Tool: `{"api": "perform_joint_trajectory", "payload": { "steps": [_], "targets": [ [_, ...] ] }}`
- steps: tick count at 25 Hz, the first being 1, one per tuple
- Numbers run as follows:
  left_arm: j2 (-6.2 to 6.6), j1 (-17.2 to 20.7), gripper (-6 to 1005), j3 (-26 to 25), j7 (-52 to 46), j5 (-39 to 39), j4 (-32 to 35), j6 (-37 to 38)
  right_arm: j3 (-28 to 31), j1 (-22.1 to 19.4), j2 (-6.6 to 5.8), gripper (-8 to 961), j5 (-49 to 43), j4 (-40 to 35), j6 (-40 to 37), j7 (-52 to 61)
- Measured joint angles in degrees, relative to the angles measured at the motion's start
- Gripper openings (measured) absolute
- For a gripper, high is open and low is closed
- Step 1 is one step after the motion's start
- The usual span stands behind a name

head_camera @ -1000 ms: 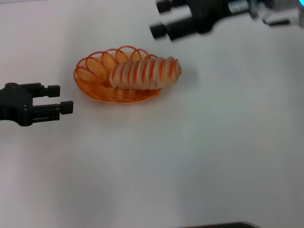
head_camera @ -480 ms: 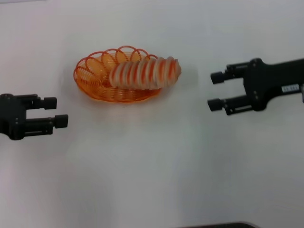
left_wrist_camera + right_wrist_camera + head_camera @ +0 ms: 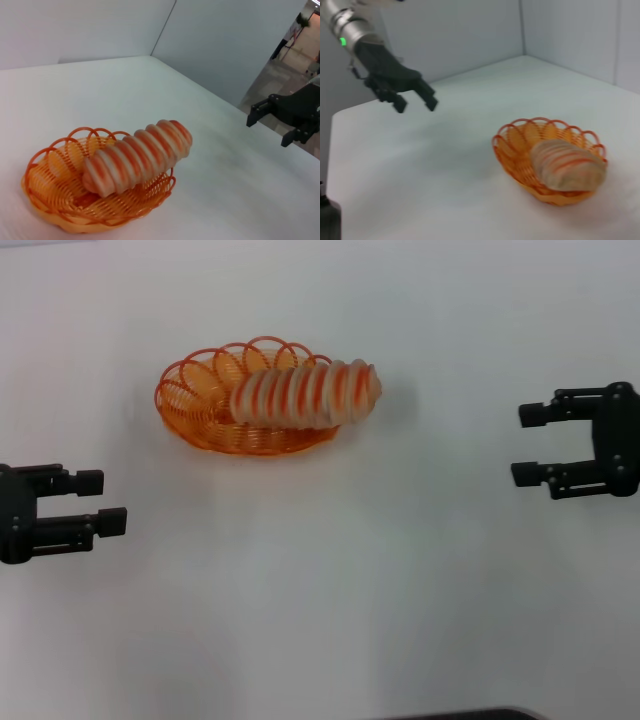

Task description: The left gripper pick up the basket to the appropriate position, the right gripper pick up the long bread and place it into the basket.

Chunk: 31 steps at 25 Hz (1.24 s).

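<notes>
White worktop (image 3: 330,600) carries everything, and its near stretch lies bare between the two arms. Nearest on the robot's left, by the left edge of the worktop, the left pincer (image 3: 108,502) hangs with its two black fingers spread and nothing between them; its fingertips point in toward the middle. The right wrist view shows the same pincer (image 3: 415,101) from across the worktop, a green light on the arm above it, fingers parted and empty, well apart from the basket.

Somewhat farther back on the opposite side, by the right edge, the right pincer (image 3: 522,444) is likewise released, its jaws wide with only bare worktop showing in the gap, fingertips pointing in toward the left pincer's side. From the left wrist view it (image 3: 269,123) appears at the worktop's far edge, clear of the load.

Farthest from the robot, left of the worktop's centre line, sits the basket (image 3: 190,400), an oval of orange wire with a looped rim, flat on the worktop. The long bread (image 3: 305,393) lies inside it, one end down in the bowl, the other propped on the rim toward the right pincer's side and jutting a little past it. Both wrist views confirm the loaf (image 3: 137,156) rests tilted across the wire wall (image 3: 512,155), touched by neither pincer.
</notes>
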Motion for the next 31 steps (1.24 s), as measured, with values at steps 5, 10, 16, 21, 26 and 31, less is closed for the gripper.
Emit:
{"api": "perform_joint_trajectory", "payload": {
  "steps": [5, 10, 16, 21, 26, 31],
  "targets": [
    [-0.15, 0.00, 693, 0.14, -0.01, 0.03, -0.14, 0.17, 1.65, -0.31, -0.06, 789, -0.18, 0.01, -1.45, -1.40],
    [-0.20, 0.40, 693, 0.06, 0.01, 0.03, 0.06, 0.58, 1.54, 0.11, -0.16, 789, -0.37, -0.01, -2.65, -1.73],
    [-0.56, 1.73, 693, -0.05, 0.56, 0.03, 0.09, 0.53, 1.89, 0.18, -0.19, 789, -1.24, -0.03, -2.73, -2.95],
    [-0.63, 2.37, 693, -0.05, 0.56, 0.03, 0.10, 0.45, 1.72, 0.23, -0.05, 789, -1.46, -0.03, -2.76, -3.36],
    [-0.63, 2.36, 693, -0.04, 0.56, 0.02, 0.10, 0.27, 1.51, 0.33, 0.14, 789, -1.53, -0.03, -2.76, -3.48],
    [-0.69, 2.22, 693, -0.04, 0.56, 0.02, -0.17, -0.23, 1.40, 0.71, 0.28, 789, -1.53, -0.03, -2.32, -3.96]
  ]
}}
